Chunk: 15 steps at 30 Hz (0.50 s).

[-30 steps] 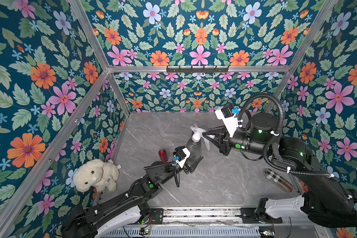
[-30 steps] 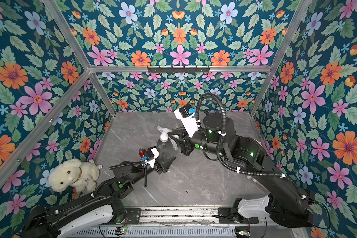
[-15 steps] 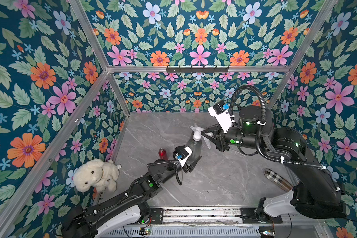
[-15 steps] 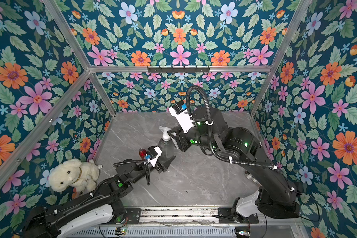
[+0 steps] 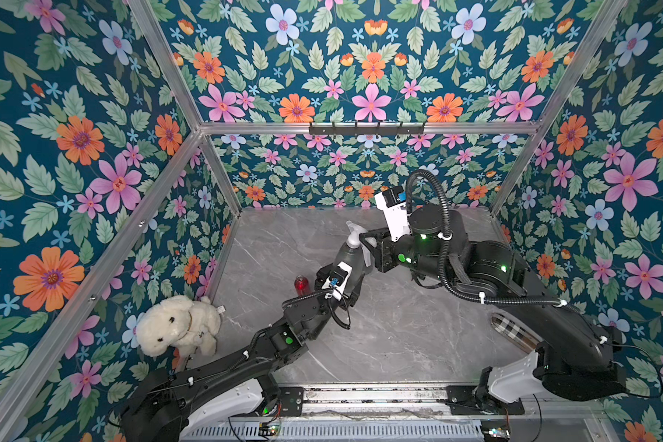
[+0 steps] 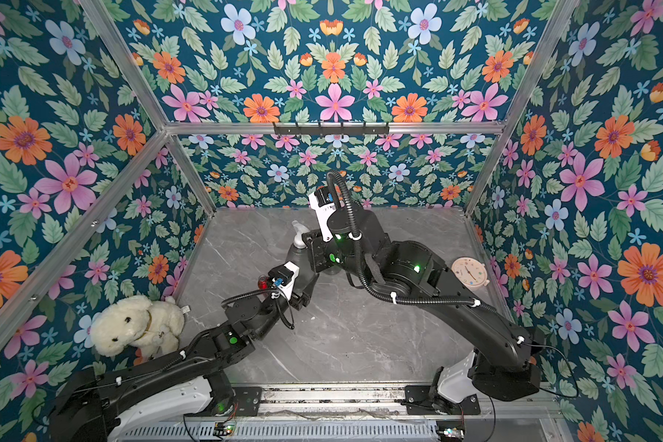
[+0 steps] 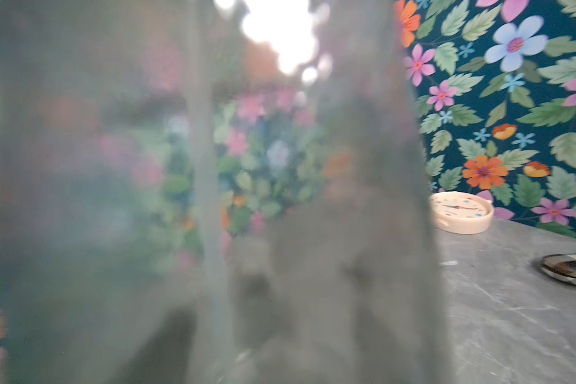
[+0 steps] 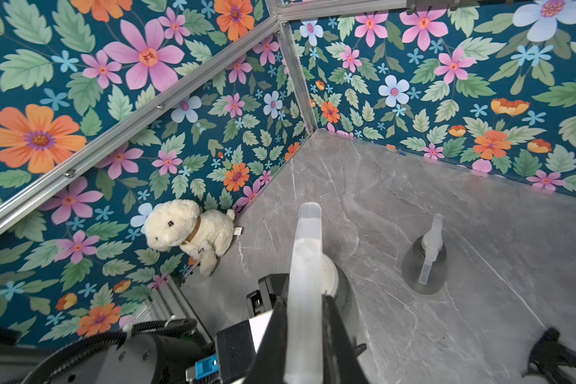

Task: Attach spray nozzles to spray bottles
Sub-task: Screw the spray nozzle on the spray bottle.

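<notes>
The right gripper (image 8: 305, 309) is clamped on the whitish spray nozzle (image 8: 305, 246) atop the grey bottle (image 5: 350, 254). The left gripper (image 5: 351, 283), its fingers hidden, seems to clasp that bottle's lower body, upright on the table (image 5: 399, 329). The red bottle (image 5: 301, 284) stands just beside it.

grey bottles (image 8: 411, 267) 2 | red bottle (image 5: 301, 284) 1 | white nozzles (image 8: 305, 252) 2 | plush dog (image 5: 177, 325) 1 | clock (image 6: 469, 271) 1

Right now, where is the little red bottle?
In both top views the red bottle stands at the left of the table, between the plush dog and the grey bottle.
</notes>
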Available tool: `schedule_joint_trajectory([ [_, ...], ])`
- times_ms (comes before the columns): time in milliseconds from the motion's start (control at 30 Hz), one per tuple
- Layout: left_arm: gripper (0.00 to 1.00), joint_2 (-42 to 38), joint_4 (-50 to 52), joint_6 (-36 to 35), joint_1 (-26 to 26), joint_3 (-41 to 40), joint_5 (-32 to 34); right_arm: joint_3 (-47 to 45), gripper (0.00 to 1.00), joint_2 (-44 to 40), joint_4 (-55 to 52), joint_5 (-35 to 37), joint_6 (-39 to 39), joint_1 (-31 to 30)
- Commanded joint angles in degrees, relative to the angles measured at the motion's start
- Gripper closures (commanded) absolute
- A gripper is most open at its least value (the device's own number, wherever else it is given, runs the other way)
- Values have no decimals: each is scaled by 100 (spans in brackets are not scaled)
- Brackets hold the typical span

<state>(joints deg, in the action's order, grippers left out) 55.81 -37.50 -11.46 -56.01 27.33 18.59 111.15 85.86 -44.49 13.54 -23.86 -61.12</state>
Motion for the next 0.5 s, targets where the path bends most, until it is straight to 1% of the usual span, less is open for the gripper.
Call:
schedule_joint_trajectory([
  [0, 100, 115, -1465, -710, -97, 106, -277, -2, 100, 327, -797, -905, -770, -101],
  [167, 100, 224, -1655, -1168, -330, -20, -102, 930, 100, 723, -1425, -805, -831, -90],
  [233, 100, 282, -1778, -1324, -436, -64, 44, 1107, 100, 817, -1559, -743, -911, -93],
  [367, 100, 582, -2163, -1889, -795, -47, 521, 946, 100, 845, -1393, -789, -1204, -87],
  [467, 100, 702, -2272, -2005, -902, -39, 603, 937, 100, 863, -1330, -684, -1279, -90],
])
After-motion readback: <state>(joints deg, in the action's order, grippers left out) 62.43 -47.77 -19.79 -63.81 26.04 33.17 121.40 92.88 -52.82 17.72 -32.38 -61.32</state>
